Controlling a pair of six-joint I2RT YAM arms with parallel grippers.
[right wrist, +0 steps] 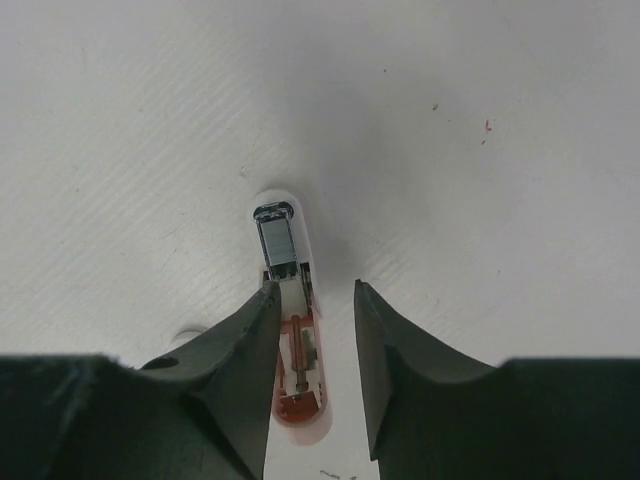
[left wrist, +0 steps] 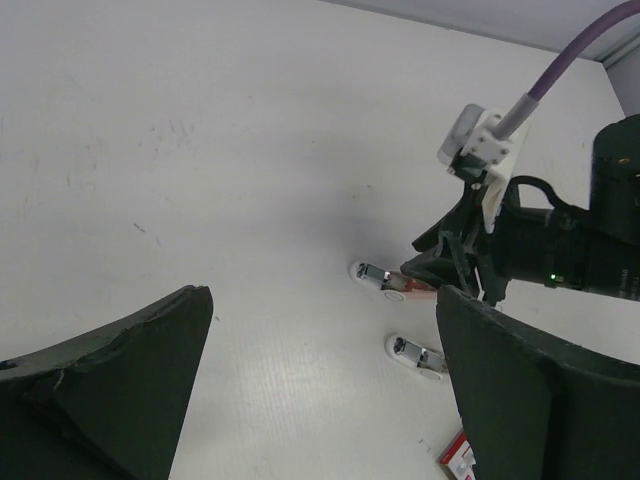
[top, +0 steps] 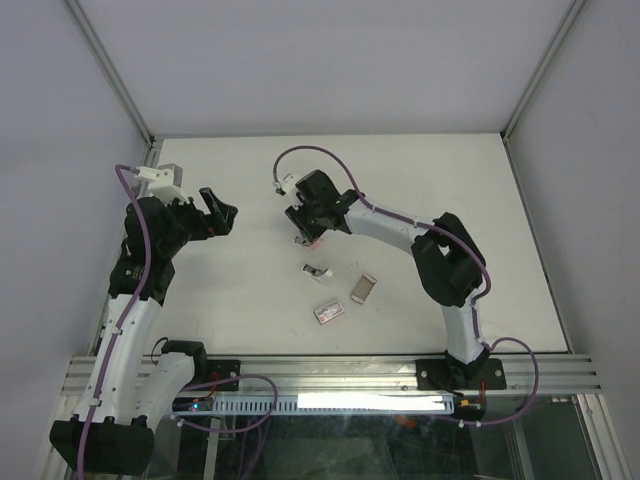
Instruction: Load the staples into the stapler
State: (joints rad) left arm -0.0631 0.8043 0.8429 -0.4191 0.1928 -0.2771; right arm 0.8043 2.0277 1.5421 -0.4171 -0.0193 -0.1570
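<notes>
The right pincer (right wrist: 310, 295) stands narrow astride the open stapler (right wrist: 297, 385), one finger touching it and the other apart. In the stapler's channel, beyond the fingertips, sits a grey metal piece (right wrist: 277, 240); whether it is staples I cannot tell. The right wrist view misses what the top view shows: the box (top: 328, 312) and sleeve (top: 364, 288) on the near side of this pincer, contents hidden, a second small piece (top: 317, 271) beside it, and the left pincer (top: 221, 207) wide, holding nothing.

My left arm (top: 128, 335) and right arm (top: 392, 224): white link shells between black joint housings, a purple cable (top: 312, 149) along each. My fingers (right wrist: 240, 350) are matte black wedges with blunt tips; a white connector block (left wrist: 478, 145) caps the wrist.
</notes>
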